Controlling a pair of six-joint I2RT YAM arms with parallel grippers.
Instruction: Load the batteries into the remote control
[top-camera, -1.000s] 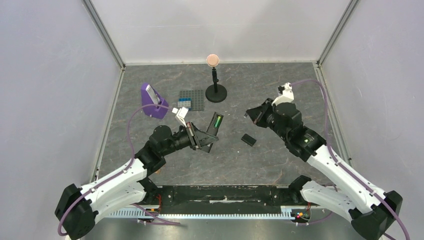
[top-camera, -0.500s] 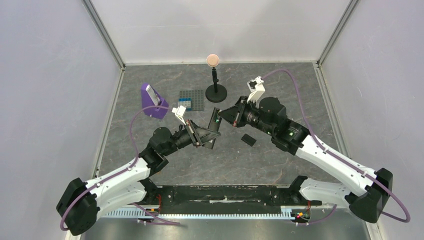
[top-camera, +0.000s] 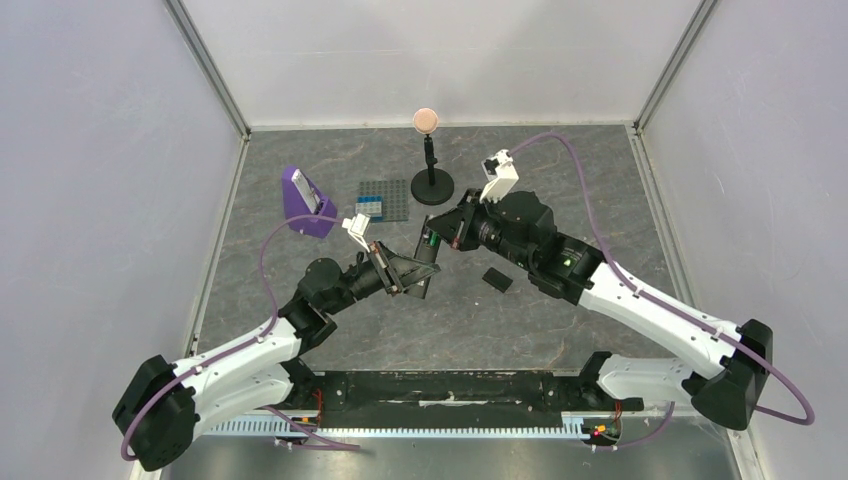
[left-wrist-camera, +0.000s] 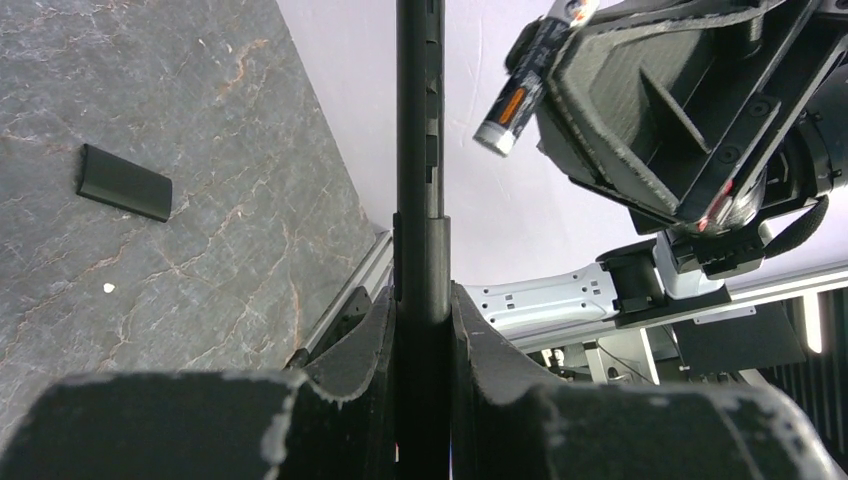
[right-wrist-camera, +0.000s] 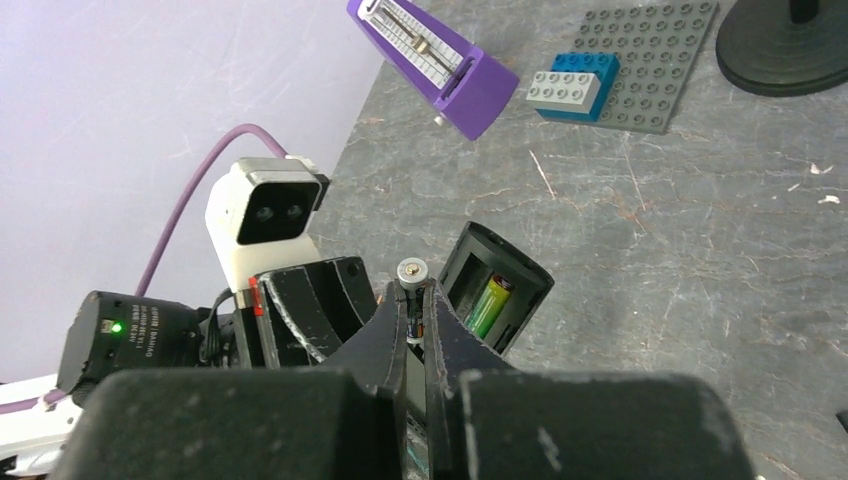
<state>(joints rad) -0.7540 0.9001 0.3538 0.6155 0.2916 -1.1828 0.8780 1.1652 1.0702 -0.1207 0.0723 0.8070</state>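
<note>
Clamped tight, the left jaws hold the remote control (left-wrist-camera: 420, 150) lifted over the middle of the counter (top-camera: 560, 180), recess open, green battery (right-wrist-camera: 487, 305) seated inside. And the right jaws pinch the dark battery (left-wrist-camera: 527, 75), light tip out, just beside the remote's open end, not yet in the recess. Small black flat piece (top-camera: 497, 279) lies on the counter, nearer the right edge.

A dark battery (right-wrist-camera: 411, 272), its metal tip showing, is pinched between the fingers of the right pincer (right-wrist-camera: 413, 300). It is held just beside the open end of the remote control (right-wrist-camera: 520, 275), where a green battery (right-wrist-camera: 489, 303) is seated. A purple metronome (right-wrist-camera: 440, 60) and a grey studded baseplate (right-wrist-camera: 650, 60) are seen on the bench (right-wrist-camera: 700, 230) beyond.
</note>
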